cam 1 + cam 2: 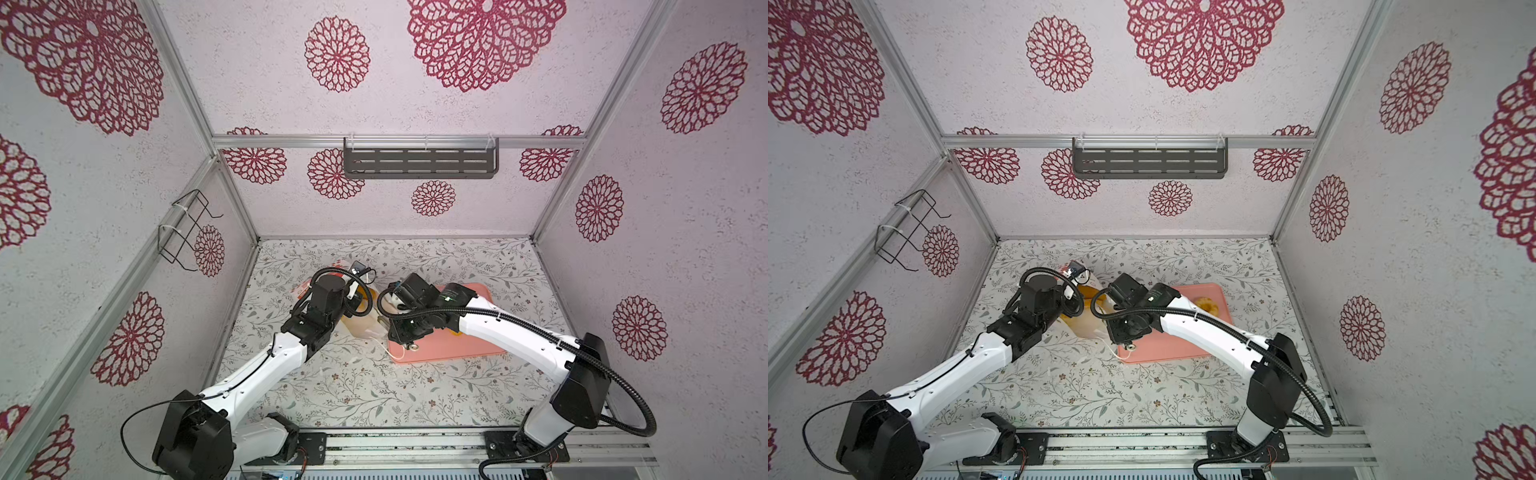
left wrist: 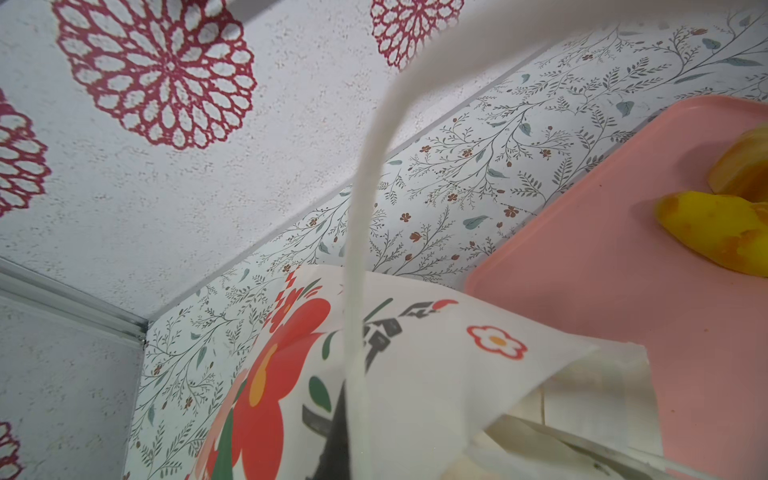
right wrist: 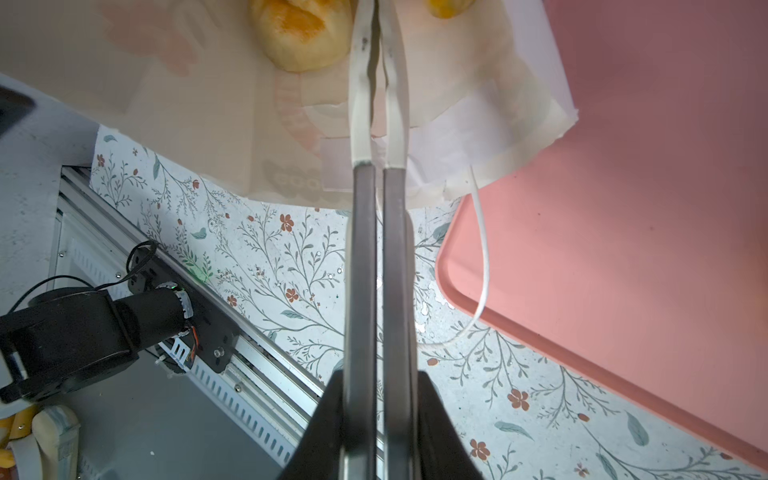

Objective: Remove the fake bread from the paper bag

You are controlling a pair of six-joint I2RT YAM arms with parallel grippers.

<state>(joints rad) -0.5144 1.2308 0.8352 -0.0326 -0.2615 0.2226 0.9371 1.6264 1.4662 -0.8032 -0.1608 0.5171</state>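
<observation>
Your right gripper closed inside the mouth of the paper bag, fake bread roll just beside its fingertips, your left gripper pinched on the bag's cord, bag held up left of pink tray, floral table, rosette-papered walls.

We see a small robot test box in a lab, not a real home. Thin silver metal bars hold white paper walls with big red flower prints. At the bottom of the frame, two white and black robot arms are bolted to a grey metal rail.
</observation>
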